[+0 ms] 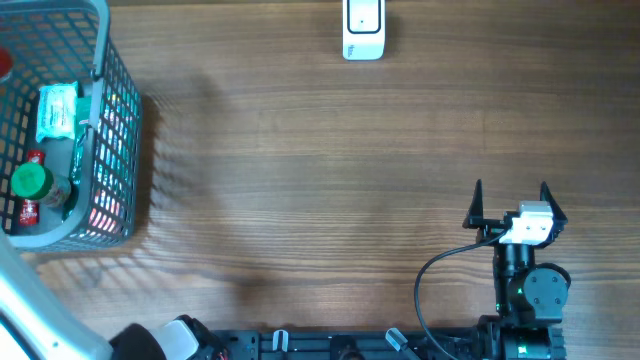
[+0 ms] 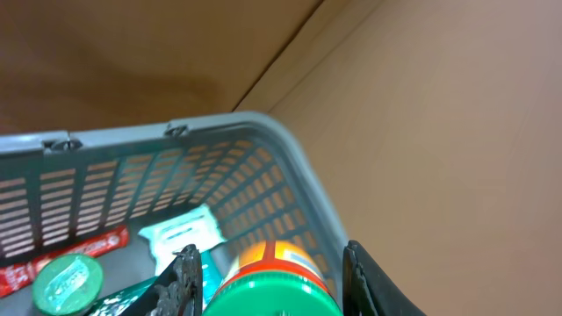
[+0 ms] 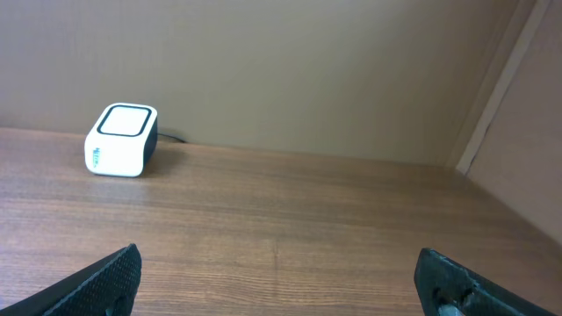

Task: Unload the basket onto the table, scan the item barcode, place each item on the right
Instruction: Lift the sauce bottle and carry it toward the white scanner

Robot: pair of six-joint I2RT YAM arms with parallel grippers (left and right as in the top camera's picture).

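The item, a bottle with a green cap and an orange label, sits between the black fingers of my left gripper, over the grey mesh basket. The jaws are still closing around its cap. In the overhead view the left gripper itself does not show. The white scanner stands at the table's far edge and also shows as the white scanner in the right wrist view. My right gripper rests near the front right, open and empty, over bare wood.
The basket at the far left holds a green-lidded jar, a pale green packet and a red packet. A black cable loops beside the right arm's base. A wall rises behind the scanner.
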